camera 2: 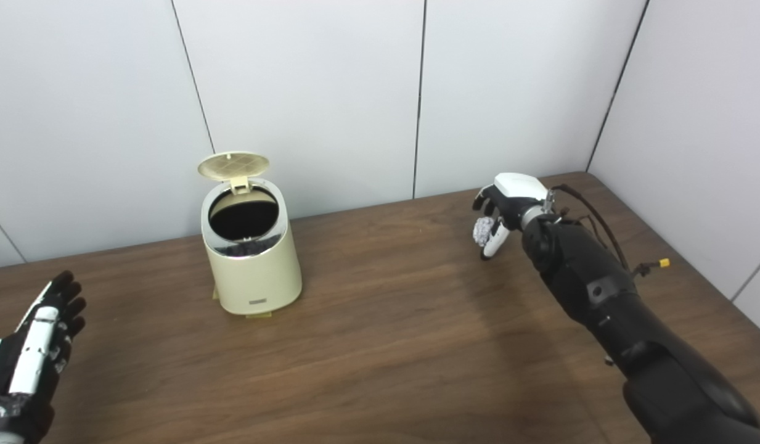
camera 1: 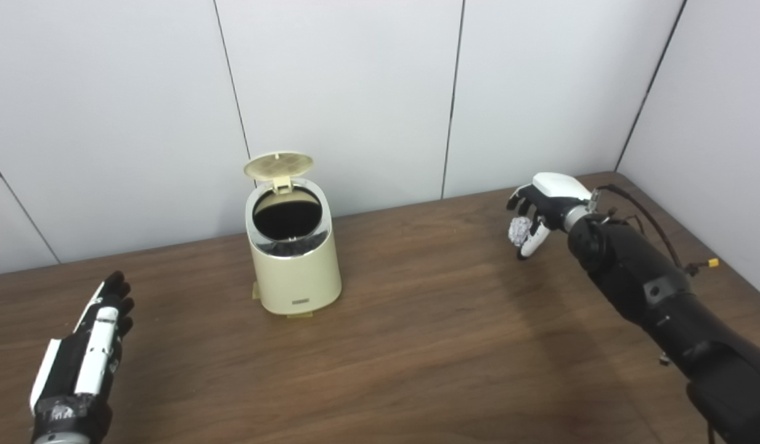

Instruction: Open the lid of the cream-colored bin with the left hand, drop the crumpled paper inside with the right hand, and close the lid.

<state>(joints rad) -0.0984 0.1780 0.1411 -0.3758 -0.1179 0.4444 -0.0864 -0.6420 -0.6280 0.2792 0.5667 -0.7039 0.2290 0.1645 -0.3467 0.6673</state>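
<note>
The cream-colored bin [camera 1: 296,265] stands on the wooden table left of centre. Its round lid [camera 1: 278,164] stands upright and open at the back, and the dark inside shows. My right hand [camera 1: 540,209] is at the far right of the table, well to the right of the bin, with its fingers closing around the crumpled paper [camera 1: 518,230] down at the tabletop. My left hand [camera 1: 96,336] is held well above the table at the front left, fingers stretched out and apart, holding nothing, well clear of the bin.
The brown wooden table [camera 1: 416,345] runs up to white wall panels at the back and right. A cable with a yellow tip [camera 1: 712,263] hangs off my right forearm near the right wall.
</note>
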